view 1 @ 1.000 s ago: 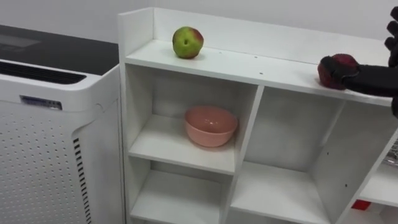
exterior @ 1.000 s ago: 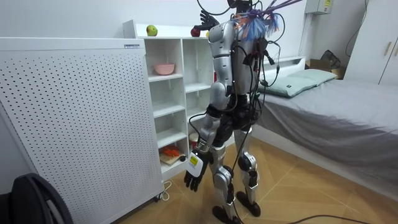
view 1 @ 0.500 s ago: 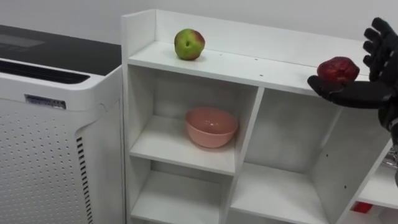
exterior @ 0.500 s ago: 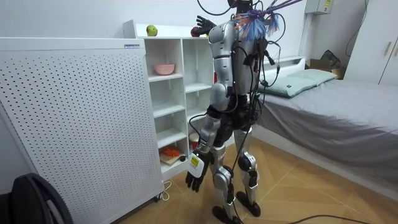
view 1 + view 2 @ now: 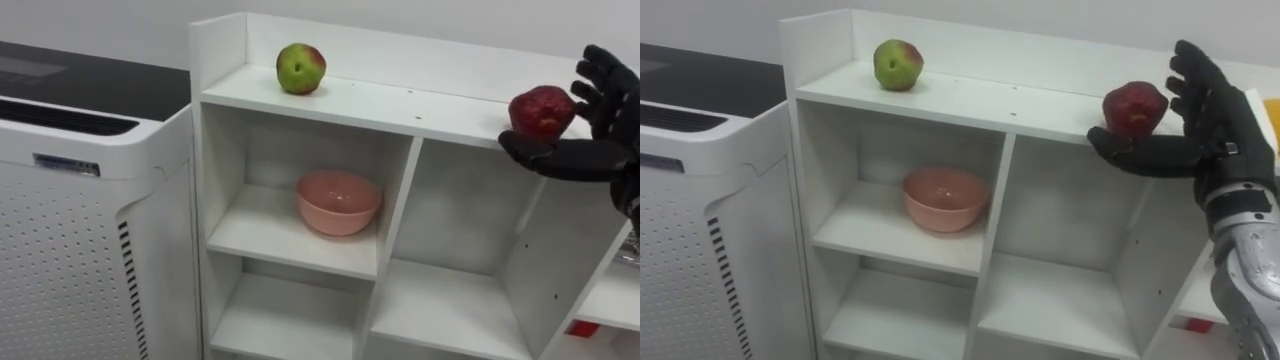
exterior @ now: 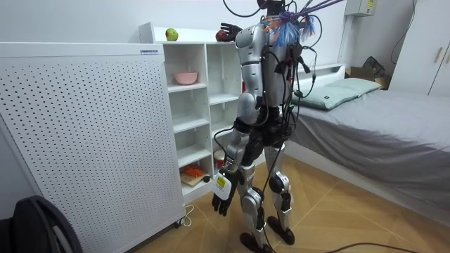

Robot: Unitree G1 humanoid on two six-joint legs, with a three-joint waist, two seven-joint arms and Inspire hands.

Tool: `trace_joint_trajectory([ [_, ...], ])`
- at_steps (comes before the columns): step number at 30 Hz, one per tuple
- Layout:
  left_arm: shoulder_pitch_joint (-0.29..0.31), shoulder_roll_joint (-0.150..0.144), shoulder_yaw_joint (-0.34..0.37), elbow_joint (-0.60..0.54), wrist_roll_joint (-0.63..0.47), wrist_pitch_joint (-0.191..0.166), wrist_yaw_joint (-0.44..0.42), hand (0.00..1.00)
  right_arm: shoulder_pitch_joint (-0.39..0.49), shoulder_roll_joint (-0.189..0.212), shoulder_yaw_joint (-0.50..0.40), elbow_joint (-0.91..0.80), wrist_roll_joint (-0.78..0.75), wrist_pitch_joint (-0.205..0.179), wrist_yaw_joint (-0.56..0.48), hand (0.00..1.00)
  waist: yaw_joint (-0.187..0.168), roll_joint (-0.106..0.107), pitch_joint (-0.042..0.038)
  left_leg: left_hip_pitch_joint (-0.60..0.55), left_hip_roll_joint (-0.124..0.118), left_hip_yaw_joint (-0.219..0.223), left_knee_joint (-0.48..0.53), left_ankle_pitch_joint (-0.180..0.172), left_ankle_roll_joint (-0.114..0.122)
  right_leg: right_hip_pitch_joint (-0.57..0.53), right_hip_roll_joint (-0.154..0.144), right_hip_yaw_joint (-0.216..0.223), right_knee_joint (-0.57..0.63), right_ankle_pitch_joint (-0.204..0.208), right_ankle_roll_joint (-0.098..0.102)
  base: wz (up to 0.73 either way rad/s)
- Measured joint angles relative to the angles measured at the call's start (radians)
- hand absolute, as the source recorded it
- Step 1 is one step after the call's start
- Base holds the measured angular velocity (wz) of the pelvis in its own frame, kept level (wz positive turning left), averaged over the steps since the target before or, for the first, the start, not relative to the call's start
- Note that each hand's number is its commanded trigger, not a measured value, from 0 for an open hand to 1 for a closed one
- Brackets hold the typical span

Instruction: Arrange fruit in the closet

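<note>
A red apple [image 5: 541, 112] sits on the right part of the top of the white closet [image 5: 380, 100]. My right hand [image 5: 590, 150] is open around it. Its thumb [image 5: 1132, 156] reaches across below and in front of the apple, and its straight, spread fingers [image 5: 1200, 85] stand just to the right. A green and red apple [image 5: 301, 68] rests at the top's left end. In the room view I stand facing the closet [image 6: 204, 105] with my right hand [image 6: 230, 29] raised to its top. My left hand [image 6: 222, 204] hangs beside my leg, fingers relaxed.
A pink bowl [image 5: 338, 202] stands in the upper left compartment. The other compartments near it hold nothing. A white perforated appliance [image 5: 80, 200] stands against the closet's left side. Orange items [image 6: 193, 172] lie on a low shelf. A bed [image 6: 380, 119] is to my right.
My right hand's fingers were already open to the right of the red apple a second ago. The apple stays in the same spot on the top.
</note>
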Motion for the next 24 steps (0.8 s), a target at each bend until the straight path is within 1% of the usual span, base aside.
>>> trace_joint_trajectory([
  [4, 0.001, 0.000, 0.000, 0.000, 0.000, 0.000, -0.003, 0.00, 0.000, -0.002, -0.001, 0.000, -0.004, 0.000, 0.001, 1.00, 0.000, -0.004, -0.0027, 0.001, 0.000, 0.000, 0.000, 0.000, 0.000, 0.001, 0.000, 0.000, 0.000, 0.000, 0.000, 0.00],
  [8, 0.001, 0.001, -0.008, 0.000, 0.000, 0.000, -0.003, 0.00, 0.000, -0.003, 0.000, 0.000, -0.009, -0.001, 0.001, 1.00, 0.001, -0.004, -0.0029, 0.002, 0.000, -0.002, 0.001, 0.000, 0.000, 0.002, 0.000, 0.002, 0.000, 0.000, 0.000, 0.00],
  [10, 0.000, 0.002, -0.019, -0.001, 0.000, 0.000, -0.003, 0.00, 0.000, -0.003, 0.000, 0.000, -0.008, -0.001, 0.000, 1.00, 0.000, -0.003, -0.0019, -0.001, 0.000, -0.003, 0.004, 0.000, 0.000, 0.002, 0.000, 0.002, 0.000, 0.000, 0.000, 0.00],
  [15, -0.003, 0.002, -0.021, -0.002, 0.000, 0.000, -0.003, 0.00, 0.000, -0.003, 0.000, 0.000, -0.010, -0.004, -0.001, 1.00, 0.000, 0.002, 0.0011, 0.000, 0.000, -0.003, 0.005, 0.000, 0.000, 0.002, 0.000, 0.003, 0.000, 0.000, 0.000, 0.00],
  [20, -0.011, 0.013, -0.029, -0.002, 0.000, 0.000, -0.001, 0.00, 0.000, -0.003, 0.008, -0.008, -0.009, -0.011, 0.001, 1.00, 0.003, 0.004, 0.0023, -0.002, 0.000, -0.002, 0.006, 0.000, 0.000, 0.001, 0.000, 0.005, 0.000, 0.000, 0.000, 0.00],
  [24, -0.019, 0.017, -0.029, -0.003, 0.000, 0.000, 0.003, 0.00, 0.000, -0.003, 0.020, -0.024, -0.009, -0.011, 0.011, 1.00, 0.008, 0.009, 0.0009, -0.001, 0.000, 0.000, 0.006, 0.000, 0.000, 0.000, 0.000, 0.015, 0.000, 0.000, 0.000, 0.00],
])
